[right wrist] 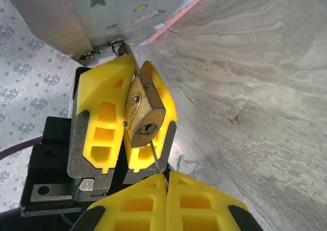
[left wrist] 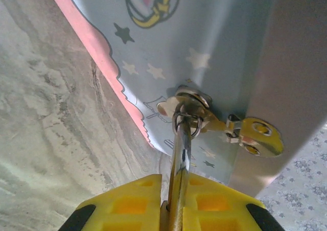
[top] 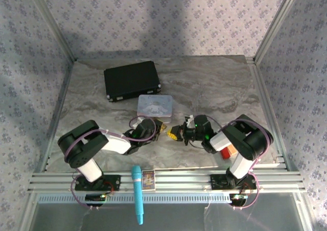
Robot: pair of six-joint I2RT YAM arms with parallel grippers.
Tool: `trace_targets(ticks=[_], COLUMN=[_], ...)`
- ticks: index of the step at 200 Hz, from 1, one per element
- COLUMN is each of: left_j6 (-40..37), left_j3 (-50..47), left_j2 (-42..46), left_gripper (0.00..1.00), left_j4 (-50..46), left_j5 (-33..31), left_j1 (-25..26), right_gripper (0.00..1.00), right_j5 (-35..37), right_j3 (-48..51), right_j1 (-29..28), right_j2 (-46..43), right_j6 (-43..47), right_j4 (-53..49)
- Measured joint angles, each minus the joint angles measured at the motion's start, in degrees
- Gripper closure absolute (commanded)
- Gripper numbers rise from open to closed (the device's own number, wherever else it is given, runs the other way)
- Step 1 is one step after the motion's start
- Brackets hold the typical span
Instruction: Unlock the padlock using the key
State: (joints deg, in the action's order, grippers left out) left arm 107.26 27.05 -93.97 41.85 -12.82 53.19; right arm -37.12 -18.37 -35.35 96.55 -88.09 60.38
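Right gripper point(right wrist: 166, 177) pinched the key point(right wrist: 155, 157), which pointed toward eleven o'clock at the padlock point(right wrist: 144, 113); left gripper point(right wrist: 135, 67) squeezed that padlock.

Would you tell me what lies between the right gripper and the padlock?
The thin silvery key bridges right gripper and padlock, seen in the right wrist view.

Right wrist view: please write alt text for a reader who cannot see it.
The right end effector, yellow fingers shut, pinches a thin silvery metal key pointing at the keyhole of a small brass padlock. The left end effector, also yellow, clamps that padlock, next to a pale blue star-printed tin on a grey marbled table.
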Motion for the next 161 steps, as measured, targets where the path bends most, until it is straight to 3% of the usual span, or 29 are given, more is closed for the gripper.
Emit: trace_targets(ticks=[161], left_j6=[-0.2], left_j3=[0.0], left_j2=[0.0], left_gripper=[0.99], left_j4=[0.0], left_j5=[0.1], left_j1=[0.1], right_gripper=[1.00], right_j5=[-0.6], right_j3=[0.0], right_j1=[2.1], right_j2=[0.7], right_j6=[0.7], right_j4=[0.8])
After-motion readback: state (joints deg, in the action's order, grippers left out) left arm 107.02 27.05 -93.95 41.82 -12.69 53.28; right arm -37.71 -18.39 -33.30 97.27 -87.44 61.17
